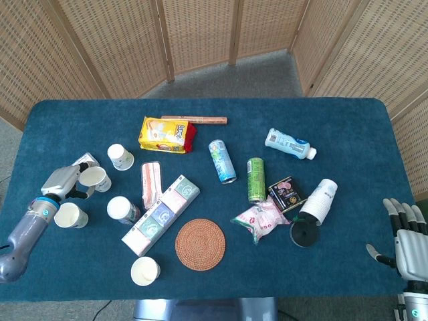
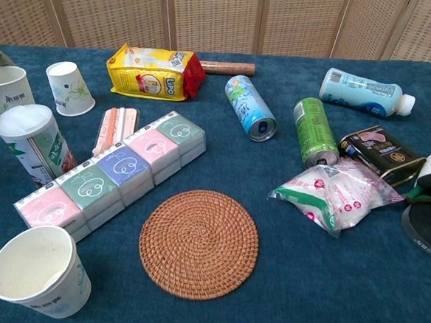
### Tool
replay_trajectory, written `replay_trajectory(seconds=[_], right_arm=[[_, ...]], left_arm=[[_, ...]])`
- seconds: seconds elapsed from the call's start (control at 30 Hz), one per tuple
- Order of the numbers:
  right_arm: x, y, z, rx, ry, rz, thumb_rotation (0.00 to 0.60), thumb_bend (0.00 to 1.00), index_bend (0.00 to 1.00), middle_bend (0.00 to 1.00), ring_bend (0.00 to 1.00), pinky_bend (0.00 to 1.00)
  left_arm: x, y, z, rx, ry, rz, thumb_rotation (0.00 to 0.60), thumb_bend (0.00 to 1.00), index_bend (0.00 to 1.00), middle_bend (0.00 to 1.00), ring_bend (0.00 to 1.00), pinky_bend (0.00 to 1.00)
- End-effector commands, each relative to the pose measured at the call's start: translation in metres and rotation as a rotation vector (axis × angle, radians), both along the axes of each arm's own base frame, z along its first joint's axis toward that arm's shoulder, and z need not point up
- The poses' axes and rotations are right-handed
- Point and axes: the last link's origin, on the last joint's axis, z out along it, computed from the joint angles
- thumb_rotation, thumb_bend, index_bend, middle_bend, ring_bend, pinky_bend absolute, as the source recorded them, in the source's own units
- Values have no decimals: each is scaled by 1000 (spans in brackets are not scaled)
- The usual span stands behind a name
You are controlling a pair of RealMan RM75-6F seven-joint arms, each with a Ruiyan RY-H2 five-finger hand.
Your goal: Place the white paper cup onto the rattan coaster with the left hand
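We are holding the cup (image 1: pixel 93 178) in the left hand (image 1: pixel 61 182), fingers wrapped round its side, at the far left of the table (image 1: pixel 348 134); the chest view shows the cup (image 2: pixel 6 91) upright at the left edge, apparently just clear of the cloth. To do this step well, we are judging that the cup needs lifting high enough to pass over the boxes (image 1: pixel 160 215) and the lidded cup (image 1: pixel 122 210), both lying between the hand and the coaster (image 1: pixel 200 244). The coaster is sitting well off to the hand's right and nearer the robot. We should be keeping the cup level and lowering it onto the coaster's centre before letting go. The right hand (image 1: pixel 406 235) is idling, fingers spread, holding nothing.
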Motion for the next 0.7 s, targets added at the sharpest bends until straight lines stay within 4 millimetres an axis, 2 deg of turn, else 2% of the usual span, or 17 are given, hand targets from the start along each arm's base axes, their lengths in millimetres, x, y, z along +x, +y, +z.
replay_trajectory(seconds=[0.03,0.2,0.37,0.5,0.7], right_arm=[[1,0,0,0,-3,5,600,220,0,0,0,0],[-1,1,-2,9,-11,0,600,220,0,0,0,0],[0,2,-1,2,-20,7,600,219,0,0,0,0],[-1,5,2,-6,-21,6,600,220,0,0,0,0],[-4,10,4,-13,-26,1,600,220,0,0,0,0]], left_arm=[[19,-1,20,28,-37,-43,600,495,230,260,347,545],[51,-7,41,36,-84,-128,600,494,228,260,347,545],[86,-17,51,28,-160,-219,600,493,227,260,347,545],[110,-26,51,-15,-196,-296,600,492,226,260,347,543],[144,-43,38,-122,-233,-408,600,493,224,260,347,542]])
